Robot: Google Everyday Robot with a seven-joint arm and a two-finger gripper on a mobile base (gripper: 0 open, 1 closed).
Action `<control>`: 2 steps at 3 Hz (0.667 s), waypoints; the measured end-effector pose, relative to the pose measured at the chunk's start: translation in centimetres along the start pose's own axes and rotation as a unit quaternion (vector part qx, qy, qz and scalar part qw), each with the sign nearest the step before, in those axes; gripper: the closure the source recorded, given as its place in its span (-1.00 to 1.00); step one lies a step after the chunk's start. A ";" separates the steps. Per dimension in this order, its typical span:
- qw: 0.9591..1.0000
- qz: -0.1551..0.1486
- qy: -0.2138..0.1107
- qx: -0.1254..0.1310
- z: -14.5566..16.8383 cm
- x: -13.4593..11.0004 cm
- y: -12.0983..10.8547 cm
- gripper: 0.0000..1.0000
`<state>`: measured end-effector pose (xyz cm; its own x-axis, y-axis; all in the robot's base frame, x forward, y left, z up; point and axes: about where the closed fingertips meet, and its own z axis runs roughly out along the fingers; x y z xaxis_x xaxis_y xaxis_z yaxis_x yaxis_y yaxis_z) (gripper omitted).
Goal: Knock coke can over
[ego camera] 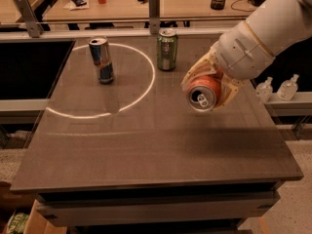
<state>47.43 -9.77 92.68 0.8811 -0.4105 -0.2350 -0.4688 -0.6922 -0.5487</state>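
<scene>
We see our gripper (208, 87) closed tight around the coke can (202, 96), tipped with its silver top facing us, at the table's (146, 150) right side, beside the green can (166, 49).

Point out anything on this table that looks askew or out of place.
The coke can is tilted in the air, silver top facing the camera, clasped in the gripper at the right side of the table. The blue-and-silver can and the green can stand upright. No spill shows.
</scene>
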 end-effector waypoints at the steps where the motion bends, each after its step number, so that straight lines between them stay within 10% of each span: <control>1: 0.998 -0.021 0.046 -0.046 1.7 1.1 2.1 1.00; 2: 0.993 -0.042 0.082 -0.068 3.5 1.8 3.6 1.00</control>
<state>47.58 -10.95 87.48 0.9006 -0.4315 -0.0529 -0.4082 -0.7972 -0.4448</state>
